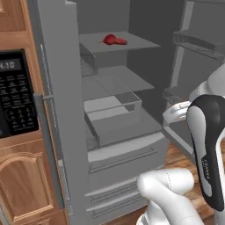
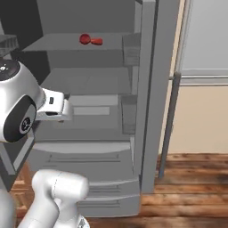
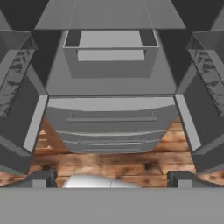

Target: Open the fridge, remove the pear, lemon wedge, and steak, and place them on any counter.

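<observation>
The grey fridge [image 1: 118, 83] stands open with both doors swung wide, its shelves facing me [image 2: 89, 80]. On an upper shelf lies the steak [image 1: 114, 40], a small flat red piece, also seen from the right side [image 2: 90, 40]. My gripper [image 3: 112, 177] is open and holds nothing. It hangs in front of the fridge at about the height of the lower shelf and looks down at the inner bin [image 3: 111, 52] and the drawers [image 3: 111, 127]. The pear, the lemon wedge and the counter are out of view.
A black microwave [image 1: 15, 94] sits in light wooden cabinets [image 1: 26, 176] left of the fridge. The open door with shelf bins [image 1: 197, 44] stands at the right, close to my arm. The other door's edge [image 2: 151, 89] rises beside a wooden floor [image 2: 191, 178].
</observation>
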### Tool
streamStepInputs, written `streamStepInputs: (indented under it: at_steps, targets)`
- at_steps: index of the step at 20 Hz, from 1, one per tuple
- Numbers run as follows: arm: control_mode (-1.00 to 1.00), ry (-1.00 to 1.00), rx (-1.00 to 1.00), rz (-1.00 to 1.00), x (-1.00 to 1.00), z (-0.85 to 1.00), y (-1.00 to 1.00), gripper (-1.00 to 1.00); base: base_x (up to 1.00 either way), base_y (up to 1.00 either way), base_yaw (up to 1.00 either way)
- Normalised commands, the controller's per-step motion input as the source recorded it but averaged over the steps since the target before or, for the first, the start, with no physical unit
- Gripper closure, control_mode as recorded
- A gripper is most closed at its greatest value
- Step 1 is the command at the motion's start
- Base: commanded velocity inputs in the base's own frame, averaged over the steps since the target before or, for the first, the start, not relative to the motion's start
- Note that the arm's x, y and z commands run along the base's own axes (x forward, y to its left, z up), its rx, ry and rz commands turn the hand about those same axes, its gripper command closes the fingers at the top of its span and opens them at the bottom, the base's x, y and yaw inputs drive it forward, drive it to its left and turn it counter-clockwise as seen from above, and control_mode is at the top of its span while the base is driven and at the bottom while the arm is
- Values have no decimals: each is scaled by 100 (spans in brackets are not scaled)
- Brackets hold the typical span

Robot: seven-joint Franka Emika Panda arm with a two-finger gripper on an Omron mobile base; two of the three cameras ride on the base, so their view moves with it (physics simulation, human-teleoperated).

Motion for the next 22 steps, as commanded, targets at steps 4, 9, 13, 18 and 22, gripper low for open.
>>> streamStepInputs:
  at_steps: [4,9,13,18,22]
  targets:
    - [100,0,0,0,0,0,0,-100,100,13,0]
    - [100,0,0,0,0,0,0,-100,100,31,0]
    - [100,0,0,0,0,0,0,-100,86,10,0]
    - [-100,0,0,-1,5,20,2,-100,20,0,0]
    - [-100,-2,-2,-7,4,93,0,-100,0,0,0]
